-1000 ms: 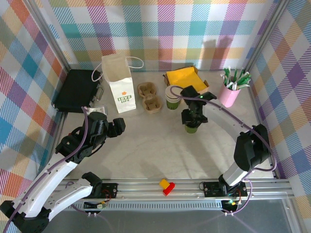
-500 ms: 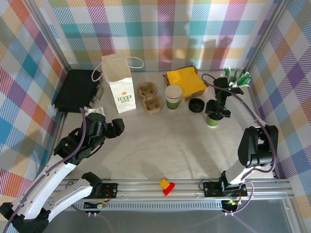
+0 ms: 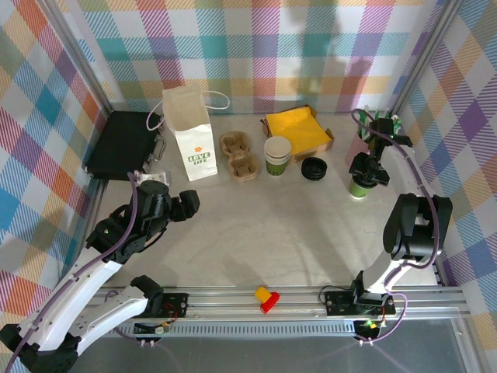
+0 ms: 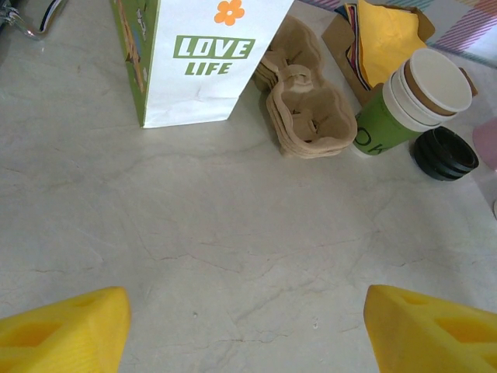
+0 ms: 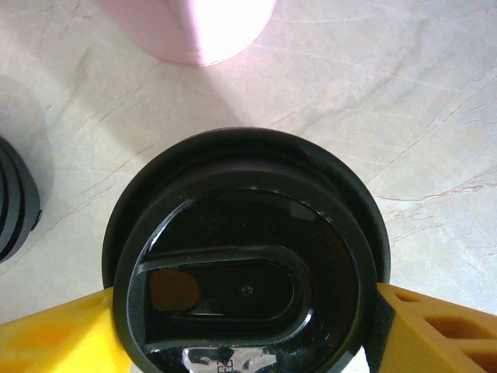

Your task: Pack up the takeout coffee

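Observation:
The takeout coffee (image 3: 359,189), a green cup under a black lid (image 5: 245,272), is at the table's right side, just in front of the pink cup (image 5: 194,27). My right gripper (image 3: 365,172) (image 5: 245,336) is shut on it, one yellow finger pressing each side below the lid. I cannot tell whether the cup rests on the table. The white paper bag (image 3: 190,132) (image 4: 198,62) stands upright at the back left. My left gripper (image 3: 186,203) (image 4: 248,326) hovers open over bare table, nothing between its fingers, in front of the bag.
A brown cup carrier (image 3: 239,155) (image 4: 303,109), a stack of lidless cups (image 3: 276,155) (image 4: 411,97) and spare black lids (image 3: 314,169) (image 4: 444,153) stand in a row right of the bag. A box of yellow napkins (image 3: 297,130) is behind them, a black case (image 3: 123,144) far left.
My right arm has carried the lidded cup from the table's middle to the far right, beside the pink cup. The left arm has stayed in place.

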